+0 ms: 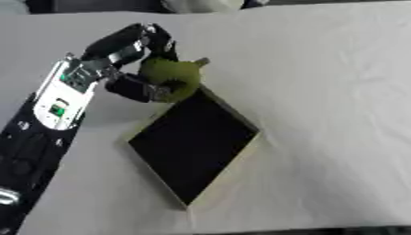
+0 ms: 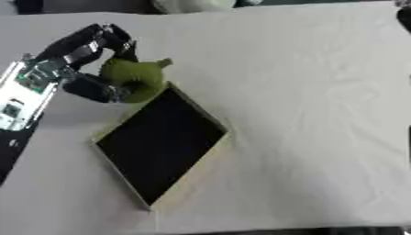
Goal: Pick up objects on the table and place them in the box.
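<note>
My left hand point(image 1: 141, 87) reaches in from the left and has its fingers and thumb curled round a green pear-shaped object point(image 1: 173, 78) with a short stem. The object hangs just above the far corner of the box point(image 1: 241, 158), a shallow tan tray with a dark inside, turned like a diamond on the white cloth. I see nothing inside the box. My right hand shows only in part, at the right edge of the right eye view.
A white cloth point(image 1: 321, 92) covers the whole table. A pale rounded thing point(image 2: 192, 4) lies at the far edge. A dark shape point(image 2: 404, 16) shows at the upper right corner.
</note>
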You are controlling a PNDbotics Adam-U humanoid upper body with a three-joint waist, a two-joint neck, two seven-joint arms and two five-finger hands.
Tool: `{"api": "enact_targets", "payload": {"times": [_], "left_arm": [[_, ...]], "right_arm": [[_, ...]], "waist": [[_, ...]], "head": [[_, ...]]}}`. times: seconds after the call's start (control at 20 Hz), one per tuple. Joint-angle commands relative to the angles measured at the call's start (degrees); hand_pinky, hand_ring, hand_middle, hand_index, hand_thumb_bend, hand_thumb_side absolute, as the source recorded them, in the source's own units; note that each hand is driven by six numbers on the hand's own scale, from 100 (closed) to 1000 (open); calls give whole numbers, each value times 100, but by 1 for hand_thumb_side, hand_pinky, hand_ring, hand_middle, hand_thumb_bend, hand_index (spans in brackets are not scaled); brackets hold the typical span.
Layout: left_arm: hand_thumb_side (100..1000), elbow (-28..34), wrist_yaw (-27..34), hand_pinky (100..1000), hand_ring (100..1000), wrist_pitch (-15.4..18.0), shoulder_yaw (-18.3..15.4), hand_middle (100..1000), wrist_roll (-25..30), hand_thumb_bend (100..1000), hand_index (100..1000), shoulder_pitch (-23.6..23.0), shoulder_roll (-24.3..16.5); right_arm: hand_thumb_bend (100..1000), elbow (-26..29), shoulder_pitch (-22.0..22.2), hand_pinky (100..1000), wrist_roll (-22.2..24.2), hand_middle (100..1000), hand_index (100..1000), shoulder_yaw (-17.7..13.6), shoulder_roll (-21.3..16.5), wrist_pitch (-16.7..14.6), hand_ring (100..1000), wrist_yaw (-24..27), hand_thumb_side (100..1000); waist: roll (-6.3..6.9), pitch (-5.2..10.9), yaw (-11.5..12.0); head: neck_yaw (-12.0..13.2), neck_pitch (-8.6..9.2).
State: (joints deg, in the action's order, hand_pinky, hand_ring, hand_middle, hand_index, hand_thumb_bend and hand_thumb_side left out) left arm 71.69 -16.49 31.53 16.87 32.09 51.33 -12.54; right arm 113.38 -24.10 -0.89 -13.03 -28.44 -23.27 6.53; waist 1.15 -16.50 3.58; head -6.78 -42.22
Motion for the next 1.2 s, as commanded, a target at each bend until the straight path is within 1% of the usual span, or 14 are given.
{"api": "enact_targets", "payload": {"times": [0.05,0.25,0.4,0.55,0.65,0.75,0.9,1.0,1.05,1.1,1.15,1.2], "left_arm": [[100,30,154,156,360,573,-1,339,1066,100,492,6,160],[100,-7,256,154,359,465,-38,338,1510,100,490,-196,413],[112,-7,407,154,358,450,-64,337,1844,100,484,-340,557],[114,-46,414,161,362,430,-54,342,1971,100,491,-434,635],[108,-73,291,169,367,494,-36,347,1984,100,497,-461,673],[100,-129,142,174,369,636,-19,350,1987,100,500,-482,724],[100,-223,-15,185,377,996,9,360,1988,100,511,-526,826],[100,-276,-146,209,391,1203,-35,374,1988,100,527,-546,840],[100,-286,-238,232,403,1308,-72,389,1988,100,542,-556,835],[100,-285,-358,285,434,1412,-116,423,1987,100,580,-563,824],[100,-284,-494,285,434,1503,-158,423,1975,100,580,-572,817],[100,-282,-627,373,498,1583,-189,484,1947,116,647,-576,813]], "right_arm": [[100,121,-25,834,-4,488,689,-28,-223,24,801,-42,165],[100,121,-32,832,-8,489,689,-13,-290,16,795,-53,151],[100,121,-38,831,-16,489,689,-5,-331,10,793,-60,144],[100,121,-46,830,-22,489,689,1,-351,1,792,-63,143],[100,121,-54,831,-23,489,689,5,-347,1,793,-61,146],[100,121,-64,831,-19,489,689,9,-334,5,794,-58,149],[100,121,-86,831,-9,489,689,18,-320,8,793,-47,147],[100,121,-94,831,-7,489,689,17,-318,6,793,-41,148],[100,121,-93,831,-9,489,689,15,-317,6,794,-40,149],[100,121,-88,832,-9,488,689,12,-315,7,795,-40,152],[100,121,-83,832,-8,488,689,10,-313,8,795,-41,152],[100,121,-76,832,-7,488,689,8,-311,10,796,-42,154]], "waist": [[4,164,16],[25,183,49],[34,189,61],[38,186,64],[40,181,62],[36,173,54],[31,162,37],[35,161,33],[37,161,32],[39,161,32],[40,160,31],[42,161,31]], "head": [[-97,-47],[-187,-71],[-219,-69],[-237,-60],[-244,-59],[-235,-52],[-226,-57],[-227,-50],[-234,-43],[-239,-38],[-242,-36],[-244,-37]]}}
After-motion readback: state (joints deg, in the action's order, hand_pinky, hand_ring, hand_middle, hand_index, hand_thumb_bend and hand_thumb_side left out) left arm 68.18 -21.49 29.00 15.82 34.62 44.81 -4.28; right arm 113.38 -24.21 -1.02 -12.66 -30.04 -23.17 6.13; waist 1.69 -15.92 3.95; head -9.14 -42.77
